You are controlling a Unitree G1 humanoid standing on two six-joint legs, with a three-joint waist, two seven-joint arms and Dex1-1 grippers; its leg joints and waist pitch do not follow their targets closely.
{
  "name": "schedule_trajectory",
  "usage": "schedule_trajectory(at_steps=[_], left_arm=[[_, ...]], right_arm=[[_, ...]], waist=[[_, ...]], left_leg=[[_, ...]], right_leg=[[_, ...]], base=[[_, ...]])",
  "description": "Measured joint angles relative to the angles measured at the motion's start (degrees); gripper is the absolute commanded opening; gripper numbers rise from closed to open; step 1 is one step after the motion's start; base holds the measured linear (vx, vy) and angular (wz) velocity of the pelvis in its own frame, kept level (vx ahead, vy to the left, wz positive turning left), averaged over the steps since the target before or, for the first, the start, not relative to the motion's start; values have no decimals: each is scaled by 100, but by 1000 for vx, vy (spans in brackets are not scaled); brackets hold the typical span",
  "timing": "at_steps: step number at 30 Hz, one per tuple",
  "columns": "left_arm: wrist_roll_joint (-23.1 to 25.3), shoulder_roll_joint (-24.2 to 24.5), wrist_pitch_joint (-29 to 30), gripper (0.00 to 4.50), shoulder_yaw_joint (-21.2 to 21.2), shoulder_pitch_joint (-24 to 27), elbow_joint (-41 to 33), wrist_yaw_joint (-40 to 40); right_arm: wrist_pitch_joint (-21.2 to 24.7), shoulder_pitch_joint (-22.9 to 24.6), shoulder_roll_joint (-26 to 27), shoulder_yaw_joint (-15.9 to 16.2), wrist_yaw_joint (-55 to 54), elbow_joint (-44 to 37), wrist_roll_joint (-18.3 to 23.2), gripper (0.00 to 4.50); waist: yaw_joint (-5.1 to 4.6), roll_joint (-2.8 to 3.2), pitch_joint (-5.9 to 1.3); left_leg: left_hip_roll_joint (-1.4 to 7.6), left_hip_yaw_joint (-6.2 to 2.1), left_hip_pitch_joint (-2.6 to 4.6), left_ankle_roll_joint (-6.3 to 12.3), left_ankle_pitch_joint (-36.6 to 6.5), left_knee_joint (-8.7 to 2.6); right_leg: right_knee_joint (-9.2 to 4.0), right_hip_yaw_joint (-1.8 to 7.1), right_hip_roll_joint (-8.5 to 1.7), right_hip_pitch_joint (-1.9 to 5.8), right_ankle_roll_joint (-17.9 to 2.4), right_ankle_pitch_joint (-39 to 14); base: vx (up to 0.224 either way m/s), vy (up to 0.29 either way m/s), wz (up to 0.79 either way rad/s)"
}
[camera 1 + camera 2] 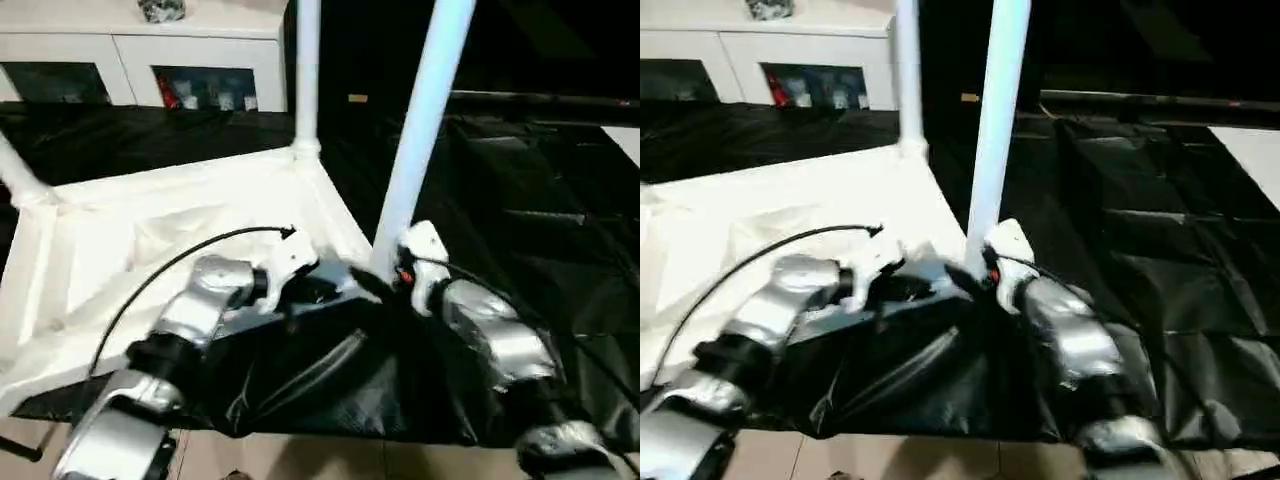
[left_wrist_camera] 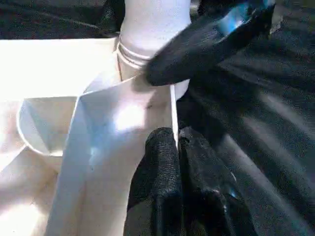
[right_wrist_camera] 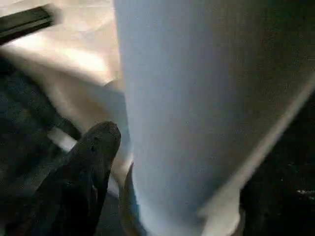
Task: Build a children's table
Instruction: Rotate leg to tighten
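White plastic rectangular tabletop (image 1: 150,230) lay upside down, ribbed underside up, on black sheeting (image 1: 520,230). Left end effector (image 2: 176,162) pressed together, pinching tabletop's thin raised rim beside near corner socket. White tapered tube leg (image 1: 425,110) stood upright in that socket, another leg (image 1: 307,70) at far corner. Right end effector (image 1: 385,275) at near leg's base, fingers (image 3: 93,162) spread, one beside tube.

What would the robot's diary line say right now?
left gripper: shut on tabletop rim | right gripper: at near leg, grip unclear | far leg: standing in corner
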Motion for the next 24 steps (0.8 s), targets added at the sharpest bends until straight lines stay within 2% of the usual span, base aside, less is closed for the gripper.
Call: schedule_trajectory(at_steps=[7, 8, 9, 13, 15, 24], left_arm=[[-94, 238, -66, 0, -98, 61, -79, -700], [-111, 276, -66, 0, -111, 65, -84, -776], [-118, 293, -65, 0, -116, 65, -87, -808], [-144, 353, -63, 0, -160, 95, -144, -1006], [-144, 360, -64, 0, -159, 96, -144, -1047], [-148, 338, -64, 0, -160, 96, -144, -1021]], right_arm=[[13, 232, -516, 252, 1072, -385, 140, 365], [19, 239, -539, 272, 1172, -393, 173, 350], [24, 239, -547, 284, 1218, -396, 189, 332], [41, 237, -635, 395, 1394, -469, 184, 319], [20, 237, -632, 407, 1409, -468, 177, 288], [21, 241, -615, 405, 1430, -469, 186, 267]], waist=[[106, -2, 1], [108, -1, 1], [108, -1, 1], [120, -1, 1], [124, -1, 1], [151, -1, 1]], left_leg=[[1, 3, 1, 1, 0, 3], [1, 3, 2, 1, 0, 4], [1, 3, 3, 1, 0, 4], [1, 3, 2, 0, 1, 4], [1, 2, 2, 0, 1, 4], [1, 2, 2, 0, 1, 5]], right_leg=[[5, 0, -2, 4, -1, 0], [8, 1, -2, 4, -1, 1], [9, 1, -2, 4, -2, 1], [11, 1, -2, 5, -2, 2], [11, 1, -2, 5, -2, 2], [12, 1, -2, 5, -2, 2]], base=[[0, 0, 0], [0, 0, 0], [0, 0, 0], [0, 0, 0], [0, 0, 0], [0, 0, 0]])
